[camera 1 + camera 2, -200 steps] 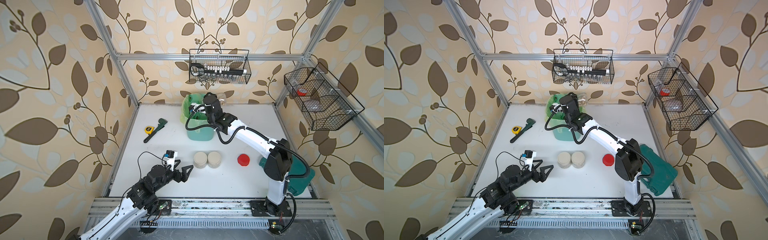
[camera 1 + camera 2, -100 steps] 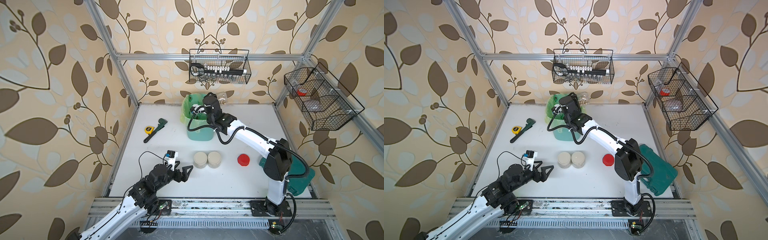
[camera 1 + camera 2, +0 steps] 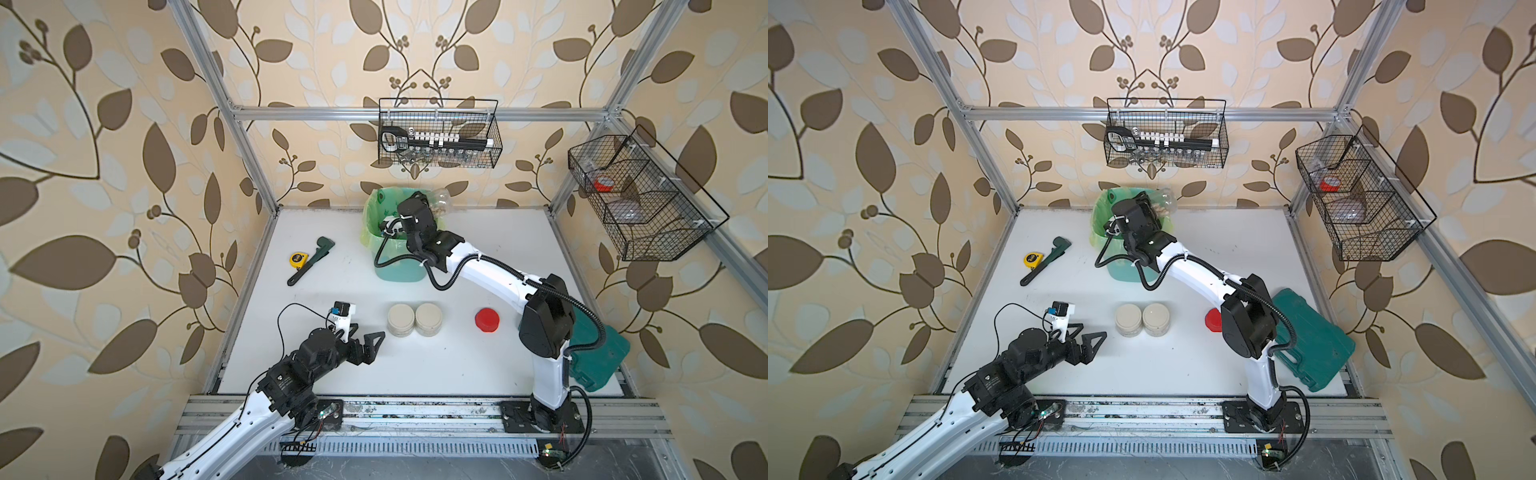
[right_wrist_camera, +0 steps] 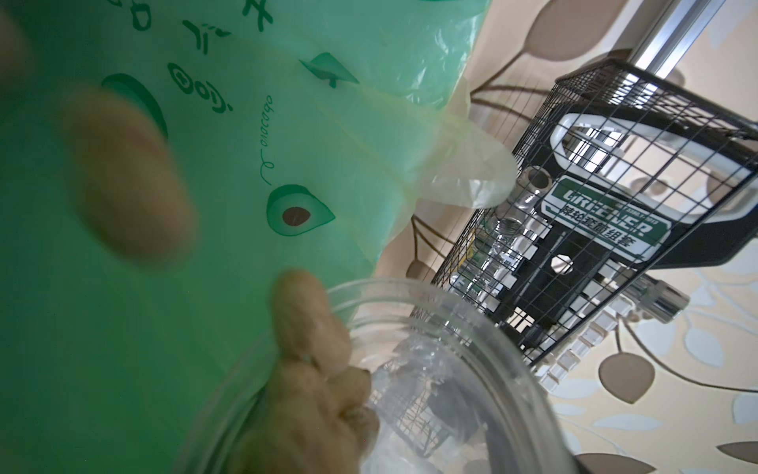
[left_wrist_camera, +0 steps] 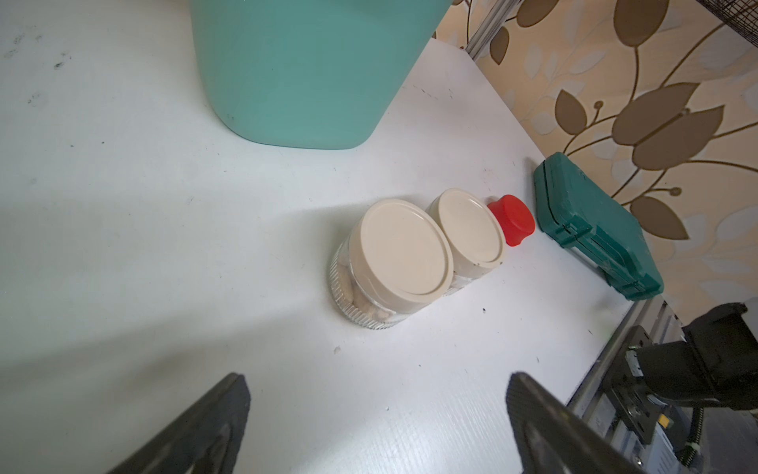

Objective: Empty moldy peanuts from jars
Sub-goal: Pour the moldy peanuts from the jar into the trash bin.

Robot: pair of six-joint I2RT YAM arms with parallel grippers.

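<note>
Right wrist: peanuts [image 4: 307, 328] at jar [image 4: 451, 390] mouth over bin liner [image 4: 246, 143], right fingers [image 3: 1149, 204] gripping jar, left fingers [image 5: 213, 418] spread.

Both arms are showing white shells w/ black joints: left arm [image 3: 232, 419] lower left, right arm [image 3: 490, 270] centre-right. Black ribbed cable [image 3: 440, 286] is looping off the right; thin wire [image 3: 291, 304] is arcing over the left — left gripper [image 3: 368, 334] is sporting black triangular fingers.

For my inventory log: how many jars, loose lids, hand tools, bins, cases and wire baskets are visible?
Clear glass jars: 3 (two squat beige-lidded, one open, tilted)
Loose red screw lid: 1
Hand tools: 2 (yellow tape measure, green pipe wrench)
Mint-green plastic bin: 1
Dark green plastic case: 1
Black wire baskets: 2
Total: 10
</note>
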